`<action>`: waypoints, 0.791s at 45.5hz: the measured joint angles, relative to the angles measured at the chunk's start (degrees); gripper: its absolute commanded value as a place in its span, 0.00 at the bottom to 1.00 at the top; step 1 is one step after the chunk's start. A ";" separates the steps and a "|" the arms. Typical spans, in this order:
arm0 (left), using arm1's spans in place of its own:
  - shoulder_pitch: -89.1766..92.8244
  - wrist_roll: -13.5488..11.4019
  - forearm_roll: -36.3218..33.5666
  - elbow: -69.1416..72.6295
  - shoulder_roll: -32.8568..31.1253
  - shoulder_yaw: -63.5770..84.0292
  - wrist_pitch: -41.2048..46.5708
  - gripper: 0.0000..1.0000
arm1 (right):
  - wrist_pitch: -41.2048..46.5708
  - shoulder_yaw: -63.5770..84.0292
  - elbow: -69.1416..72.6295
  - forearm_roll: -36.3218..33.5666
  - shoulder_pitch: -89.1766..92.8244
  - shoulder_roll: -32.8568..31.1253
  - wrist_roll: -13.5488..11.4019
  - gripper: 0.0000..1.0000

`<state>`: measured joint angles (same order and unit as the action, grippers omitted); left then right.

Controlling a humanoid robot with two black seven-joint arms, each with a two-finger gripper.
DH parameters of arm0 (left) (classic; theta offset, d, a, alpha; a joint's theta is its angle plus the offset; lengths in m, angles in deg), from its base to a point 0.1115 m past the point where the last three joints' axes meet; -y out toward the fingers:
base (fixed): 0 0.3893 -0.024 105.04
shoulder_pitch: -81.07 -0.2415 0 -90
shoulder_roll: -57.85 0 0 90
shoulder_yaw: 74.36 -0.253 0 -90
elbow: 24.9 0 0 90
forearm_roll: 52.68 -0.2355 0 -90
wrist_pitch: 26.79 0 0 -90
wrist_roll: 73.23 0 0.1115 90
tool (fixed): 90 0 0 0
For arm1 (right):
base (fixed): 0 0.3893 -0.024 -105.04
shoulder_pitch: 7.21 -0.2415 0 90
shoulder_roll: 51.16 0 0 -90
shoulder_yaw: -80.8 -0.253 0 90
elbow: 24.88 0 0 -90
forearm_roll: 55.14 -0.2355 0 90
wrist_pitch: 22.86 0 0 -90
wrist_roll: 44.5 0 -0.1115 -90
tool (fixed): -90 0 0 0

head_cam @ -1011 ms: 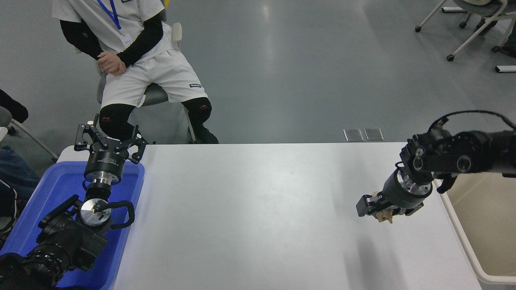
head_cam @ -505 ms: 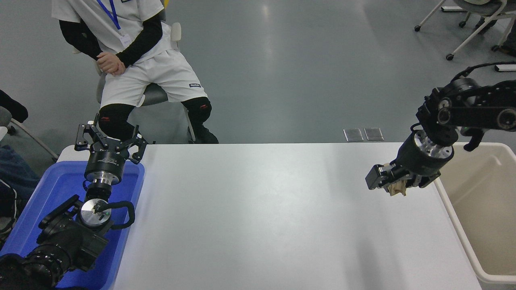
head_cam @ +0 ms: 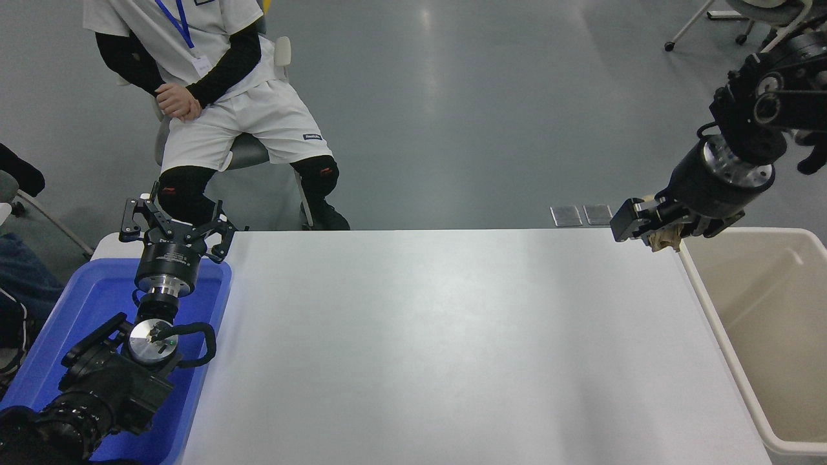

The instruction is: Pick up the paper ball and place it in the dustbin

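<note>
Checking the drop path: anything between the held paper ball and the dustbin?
Nothing visible. The right gripper holds the paper ball raised near the table's far right corner, just left of the dustbin, whose open top shows only bare cream walls.

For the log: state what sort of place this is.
Likely a robotics lab or test room: a bare white table, a seated person watching, wheeled office chairs on grey floor.

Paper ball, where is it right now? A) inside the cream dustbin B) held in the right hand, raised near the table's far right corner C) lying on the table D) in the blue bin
B: the right hand is shut on the paper ball, beside the dustbin rim.
</note>
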<state>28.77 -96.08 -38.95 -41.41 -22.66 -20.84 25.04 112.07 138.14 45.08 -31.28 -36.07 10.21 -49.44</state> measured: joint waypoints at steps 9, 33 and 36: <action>0.00 0.00 0.00 0.00 0.00 0.00 0.00 0.99 | 0.05 1.29 0.32 -0.47 -2.63 -0.07 0.01 0.00; 0.00 0.00 -0.01 -0.01 0.00 0.00 -0.06 0.99 | 0.08 6.58 0.50 -0.76 -4.72 -0.43 0.01 0.00; 0.00 0.00 0.00 -0.01 0.00 0.00 -0.06 0.99 | 0.08 7.74 0.49 -0.68 -4.75 -1.04 0.02 0.00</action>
<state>28.77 -96.08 -38.95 -41.43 -22.66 -20.84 24.98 112.14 145.88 45.57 -31.96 -40.82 9.17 -49.41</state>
